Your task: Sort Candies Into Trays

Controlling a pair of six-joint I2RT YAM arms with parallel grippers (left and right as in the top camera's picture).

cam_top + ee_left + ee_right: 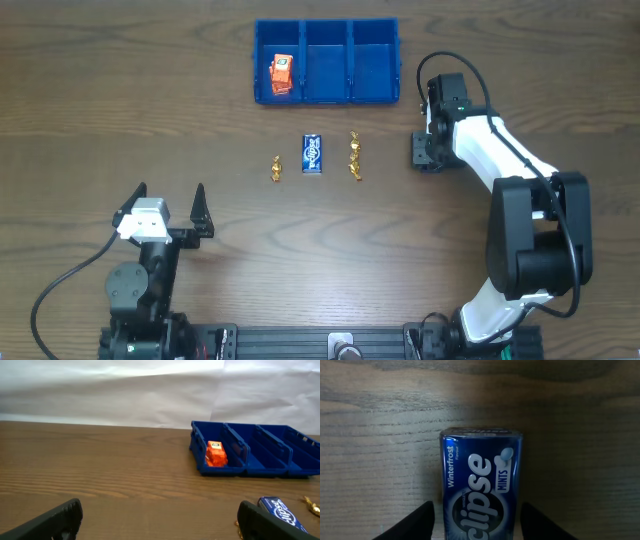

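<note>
A blue mint box sits between my right gripper's fingers, which are closing on its sides over the wood. That gripper hangs right of the candy row. A second blue mint box lies mid-table, with one gold wrapped candy to its left and two gold wrapped candies to its right. An orange candy box rests in the left compartment of the blue tray. My left gripper stands open near the front left, holding nothing.
The blue tray has three compartments; the middle and right ones hold nothing. A white backdrop runs behind the table's far edge. Bare wood stretches across the left side between my left gripper and the tray.
</note>
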